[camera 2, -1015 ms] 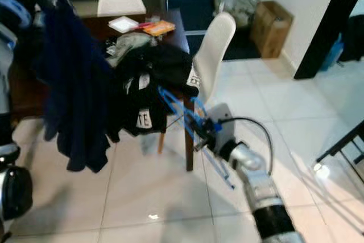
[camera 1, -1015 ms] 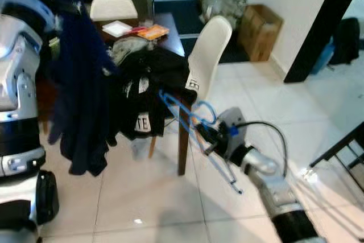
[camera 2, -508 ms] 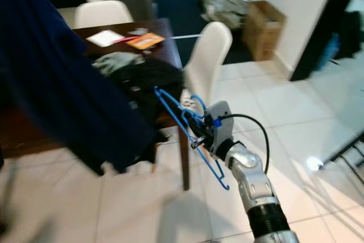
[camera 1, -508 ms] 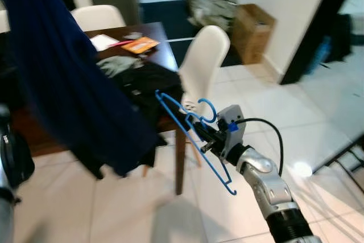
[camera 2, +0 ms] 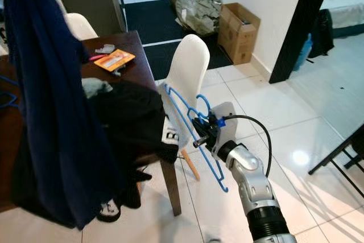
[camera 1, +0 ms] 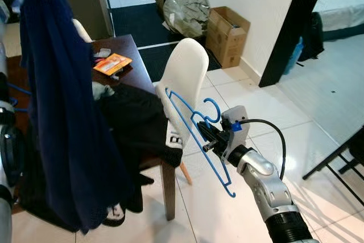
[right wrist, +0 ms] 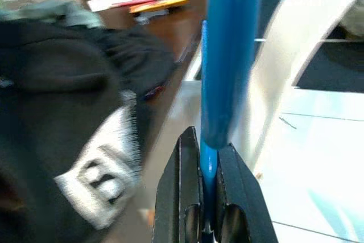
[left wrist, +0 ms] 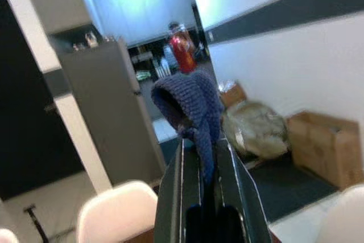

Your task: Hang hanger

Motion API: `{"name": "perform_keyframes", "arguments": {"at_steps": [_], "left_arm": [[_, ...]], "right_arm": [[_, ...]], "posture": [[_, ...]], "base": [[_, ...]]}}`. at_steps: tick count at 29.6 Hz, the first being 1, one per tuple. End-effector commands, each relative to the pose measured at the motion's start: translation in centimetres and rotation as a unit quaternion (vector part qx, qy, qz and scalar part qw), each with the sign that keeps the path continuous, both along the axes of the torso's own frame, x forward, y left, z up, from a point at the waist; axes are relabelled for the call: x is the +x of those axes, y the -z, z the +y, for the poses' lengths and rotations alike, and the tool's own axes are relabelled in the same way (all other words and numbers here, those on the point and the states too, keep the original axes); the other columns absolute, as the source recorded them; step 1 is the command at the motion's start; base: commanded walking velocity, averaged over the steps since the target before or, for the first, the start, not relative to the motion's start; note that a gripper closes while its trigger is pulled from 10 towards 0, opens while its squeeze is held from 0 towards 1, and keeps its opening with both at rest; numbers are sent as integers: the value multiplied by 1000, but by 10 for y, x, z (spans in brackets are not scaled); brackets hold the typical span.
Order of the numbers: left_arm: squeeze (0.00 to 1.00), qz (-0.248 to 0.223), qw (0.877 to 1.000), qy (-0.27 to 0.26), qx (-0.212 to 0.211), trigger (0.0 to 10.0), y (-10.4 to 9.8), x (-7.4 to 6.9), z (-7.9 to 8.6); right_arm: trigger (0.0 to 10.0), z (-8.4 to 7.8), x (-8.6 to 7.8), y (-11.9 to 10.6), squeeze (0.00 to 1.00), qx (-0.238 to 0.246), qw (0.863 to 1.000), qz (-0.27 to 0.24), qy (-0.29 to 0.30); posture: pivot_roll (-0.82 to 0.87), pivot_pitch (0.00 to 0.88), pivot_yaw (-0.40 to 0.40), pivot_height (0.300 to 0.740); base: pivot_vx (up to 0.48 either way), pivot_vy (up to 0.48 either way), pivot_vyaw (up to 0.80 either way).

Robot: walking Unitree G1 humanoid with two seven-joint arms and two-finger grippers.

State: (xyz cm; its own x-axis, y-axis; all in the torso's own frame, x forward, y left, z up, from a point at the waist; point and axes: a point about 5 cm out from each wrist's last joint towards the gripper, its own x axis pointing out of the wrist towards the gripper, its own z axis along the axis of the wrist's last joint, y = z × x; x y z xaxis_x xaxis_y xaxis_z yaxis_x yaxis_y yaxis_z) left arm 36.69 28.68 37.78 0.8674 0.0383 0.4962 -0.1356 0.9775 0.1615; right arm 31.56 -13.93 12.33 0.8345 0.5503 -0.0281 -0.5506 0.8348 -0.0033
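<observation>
While clamped on the blue hanger (camera 1: 196, 135), the right end effector (camera 1: 211, 140) sits at centre frame, hanger tilted beside the white chair (camera 1: 183, 78) | left end effector (left wrist: 200, 157) pinches a navy garment (camera 1: 62, 112) hanging at left | dark surface (camera 1: 122, 55) carries black clothes (camera 1: 133, 123).

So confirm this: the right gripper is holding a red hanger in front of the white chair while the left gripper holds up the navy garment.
Not quite. The hanger is blue, not red, as the left eye view shows. The rest holds: the right gripper grips it before the white chair, and the left gripper holds up the navy garment.
</observation>
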Motion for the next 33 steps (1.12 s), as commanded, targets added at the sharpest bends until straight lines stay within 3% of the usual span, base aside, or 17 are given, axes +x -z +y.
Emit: {"name": "perform_keyframes", "arguments": {"at_steps": [1, 3, 5, 6, 8, 12, 13, 14, 15, 21, 23, 25, 27, 30, 31, 32, 33], "left_arm": [[0, 50, 997, -39, -49, 10000, 38, 2, 17], [0, 50, 997, -39, -49, 10000, 38, 2, 17], [0, 159, 983, -52, -75, 10000, 101, 7, 15], [0, 159, 983, -52, -75, 10000, 101, 7, 15], [0, 235, 968, -44, -82, 10000, 150, 4, 2], [59, 276, 957, -42, -76, 10000, 180, -5, -10], [396, 284, 955, -48, -72, 10000, 188, -10, -11], [396, 284, 955, -48, -72, 10000, 188, -10, -11], [1000, 297, 950, -59, -74, 10000, 196, -17, -9], [1000, 336, 937, -95, -29, 10000, 205, -33, 3], [1000, 343, 933, -110, 28, 10000, 199, -35, 9], [1000, 339, 914, -150, 167, 10000, 174, -39, 19], [1000, 310, 914, -163, 204, 10000, 155, -40, 19], [1000, 163, 962, -165, 143, 10000, 107, -45, 0], [522, 121, 974, -163, 99, 10000, 100, -50, -7], [522, 98, 979, -162, 70, 10000, 98, -53, -11], [0, 85, 982, -155, 62, 10000, 101, -56, -19]], "right_arm": [[10000, 1, -2, 1, 0, 1, 1000, 3, -4], [10000, 1, -2, 1, 0, 1, 1000, 3, -4], [10000, 1, -3, 1, 0, 3, 1000, 5, -6], [10000, 1, -3, 1, 0, 3, 1000, 5, -6], [10000, 1, -2, 1, 0, 5, 1000, 6, -8], [10000, 2, -1, 1, 0, 7, 1000, 6, -9], [10000, 3, -1, 0, 0, 7, 1000, 6, -10], [10000, 3, -1, 0, 0, 7, 1000, 6, -10], [10000, 3, -1, 0, 0, 8, 1000, 6, -10], [10000, 3, -1, -1, 0, 12, 1000, 6, -9], [10000, 3, -1, -1, 0, 13, 1000, 6, -9], [10000, 3, -1, -1, 0, 15, 1000, 6, -9], [10000, 4, -1, -1, 0, 16, 1000, 6, -10], [10000, 4, 0, -2, 0, 17, 1000, 5, -10], [10000, 4, 0, -2, 0, 18, 1000, 5, -9], [10000, 4, 0, -2, 0, 19, 1000, 5, -9], [10000, 4, 0, -2, 0, 19, 1000, 5, -9]], "posture": [[-32, 77, 50, 740], [-32, 77, 50, 740], [-26, 80, 45, 740], [-26, 80, 45, 740], [-22, 81, 43, 740], [-19, 88, 47, 740], [-19, 88, 48, 740], [-19, 88, 48, 740], [-15, 90, 49, 740], [-13, 93, 48, 740], [-8, 93, 48, 740], [-6, 91, 50, 740], [-6, 91, 50, 740], [-3, 91, 51, 740], [0, 91, 50, 740], [0, 91, 50, 740], [0, 91, 50, 740]], "base": [[0, 0, 0], [0, 0, 0], [0, 0, 0], [0, 0, 0], [0, 0, 0], [0, 0, 0], [0, 0, 0], [0, 0, 0], [0, 0, 0], [0, 0, 0], [0, 0, 0], [0, 0, 0], [0, 0, 0], [0, 0, 0], [0, 0, 0], [0, 0, 0], [0, 0, 0]]}}
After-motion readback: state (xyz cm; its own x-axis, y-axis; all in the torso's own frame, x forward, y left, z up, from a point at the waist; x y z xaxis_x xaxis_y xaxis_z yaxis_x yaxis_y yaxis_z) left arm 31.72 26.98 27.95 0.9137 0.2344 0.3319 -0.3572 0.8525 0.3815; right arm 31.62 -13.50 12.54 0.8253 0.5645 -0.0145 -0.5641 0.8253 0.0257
